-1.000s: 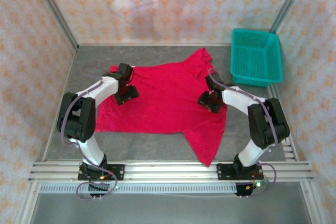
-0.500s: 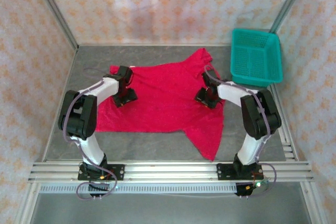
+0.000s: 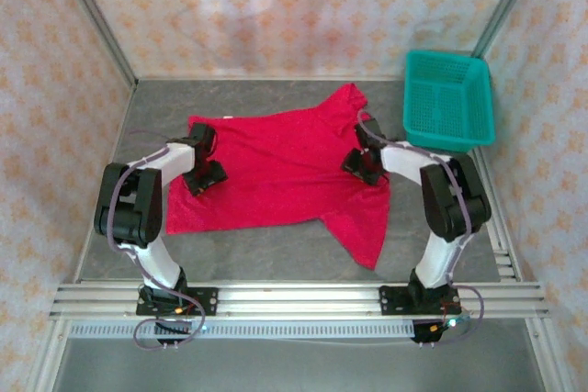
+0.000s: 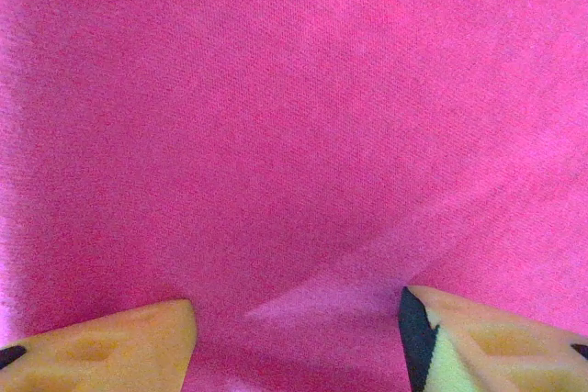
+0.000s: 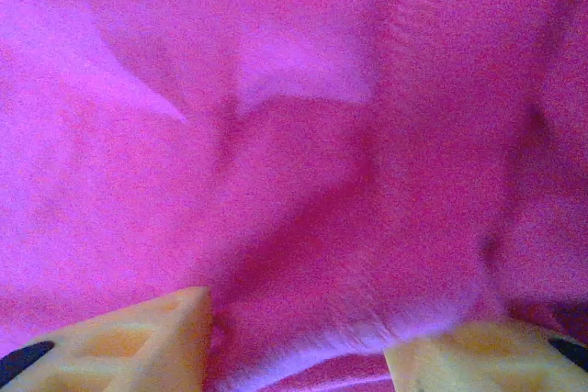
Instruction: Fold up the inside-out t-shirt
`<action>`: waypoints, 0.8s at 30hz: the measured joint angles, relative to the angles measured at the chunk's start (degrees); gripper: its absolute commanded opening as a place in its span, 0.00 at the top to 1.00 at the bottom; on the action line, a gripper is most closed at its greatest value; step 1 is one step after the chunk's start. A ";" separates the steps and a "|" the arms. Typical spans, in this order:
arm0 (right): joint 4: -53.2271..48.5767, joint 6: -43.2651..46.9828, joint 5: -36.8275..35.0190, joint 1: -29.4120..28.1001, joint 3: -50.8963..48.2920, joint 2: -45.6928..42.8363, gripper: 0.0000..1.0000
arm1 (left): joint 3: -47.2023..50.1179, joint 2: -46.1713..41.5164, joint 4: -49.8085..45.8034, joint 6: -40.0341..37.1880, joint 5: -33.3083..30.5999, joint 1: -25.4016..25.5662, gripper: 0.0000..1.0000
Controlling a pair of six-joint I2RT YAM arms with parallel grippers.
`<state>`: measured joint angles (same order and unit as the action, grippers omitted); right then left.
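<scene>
On worktop (image 3: 276, 259): red t-shirt (image 3: 285, 167), near sleeve drawn in, left jaws slid outward; both jaws part-open, pressing cloth, evidently smoothing, fold not begun.

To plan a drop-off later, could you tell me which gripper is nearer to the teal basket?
Right. The right gripper rests on the t-shirt, just left of the basket and a little nearer the arms' side; the left gripper is far across, by the shirt's left edge.
</scene>
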<state>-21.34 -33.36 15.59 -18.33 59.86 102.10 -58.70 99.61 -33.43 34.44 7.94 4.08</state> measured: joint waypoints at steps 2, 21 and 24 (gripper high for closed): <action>1.86 -1.46 -0.20 0.00 -4.50 -3.43 0.46 | 0.00 0.00 0.02 0.00 0.00 0.00 0.37; -7.58 -5.07 -9.66 6.95 -4.22 -19.56 0.45 | -0.92 -4.96 -3.23 -0.28 0.61 0.00 0.37; -8.37 -4.46 -10.10 8.87 -4.02 -19.78 0.45 | -1.55 -5.64 -3.65 -0.50 0.61 0.00 0.37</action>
<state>-29.71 -37.82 5.50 -9.45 55.83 82.32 -60.25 93.97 -37.08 33.93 8.56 4.08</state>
